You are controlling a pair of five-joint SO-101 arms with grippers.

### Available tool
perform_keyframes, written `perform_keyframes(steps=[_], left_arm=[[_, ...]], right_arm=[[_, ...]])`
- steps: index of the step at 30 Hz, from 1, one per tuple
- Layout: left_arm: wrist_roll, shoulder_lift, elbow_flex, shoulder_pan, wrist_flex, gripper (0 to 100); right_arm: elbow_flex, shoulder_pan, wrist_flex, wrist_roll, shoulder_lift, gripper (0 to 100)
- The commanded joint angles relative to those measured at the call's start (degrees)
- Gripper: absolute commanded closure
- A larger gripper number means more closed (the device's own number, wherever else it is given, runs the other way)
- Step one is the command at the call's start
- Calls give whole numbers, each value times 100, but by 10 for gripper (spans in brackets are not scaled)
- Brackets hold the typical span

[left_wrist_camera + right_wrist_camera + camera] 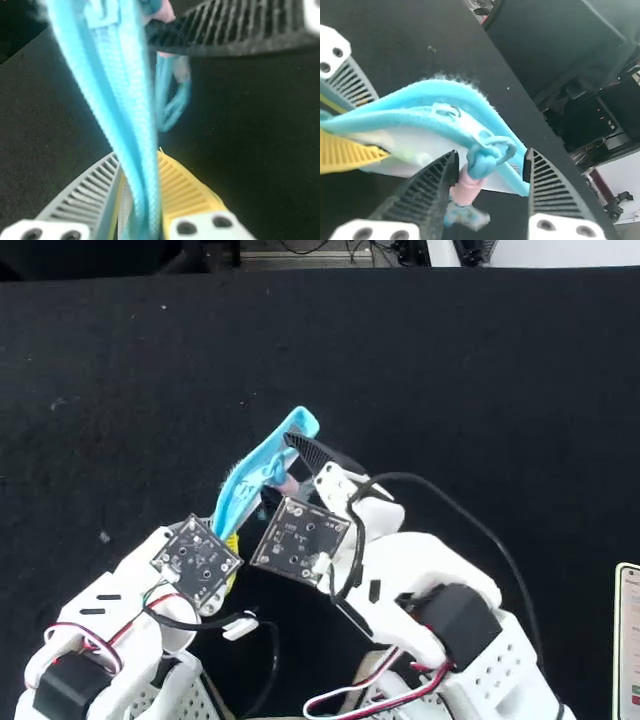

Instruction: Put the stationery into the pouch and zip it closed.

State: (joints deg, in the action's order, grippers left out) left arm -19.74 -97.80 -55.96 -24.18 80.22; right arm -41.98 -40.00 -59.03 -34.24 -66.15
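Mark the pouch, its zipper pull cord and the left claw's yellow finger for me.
pouch [258, 472], high view, middle of its blue body.
zipper pull cord [479, 164], right wrist view, on the knot.
yellow finger [182, 192], left wrist view, ribbed face.

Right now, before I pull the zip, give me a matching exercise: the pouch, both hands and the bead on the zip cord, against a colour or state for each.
Column one:
1 pouch
2 left hand
3 right hand
4 bead

Column two:
A pink
B open, black
C light blue
D shut on the pouch

Pairs: 1-C, 2-D, 3-B, 4-A
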Motion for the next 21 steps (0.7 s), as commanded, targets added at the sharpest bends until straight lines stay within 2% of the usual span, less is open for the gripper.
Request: perform_keyframes(steps=[1,10,17,21], left_arm=[[9,62,-13,-92,18,970],[0,62,-13,-92,18,970],[0,62,-22,-127,-9,970],[0,62,-22,-92,9,970]], right_arm=[[558,-62,-343,-185,-101,793],[980,-62,-642,-202,-40,793],[971,-35,-668,-844,268,795],[971,-26,-677,-905,514,797]])
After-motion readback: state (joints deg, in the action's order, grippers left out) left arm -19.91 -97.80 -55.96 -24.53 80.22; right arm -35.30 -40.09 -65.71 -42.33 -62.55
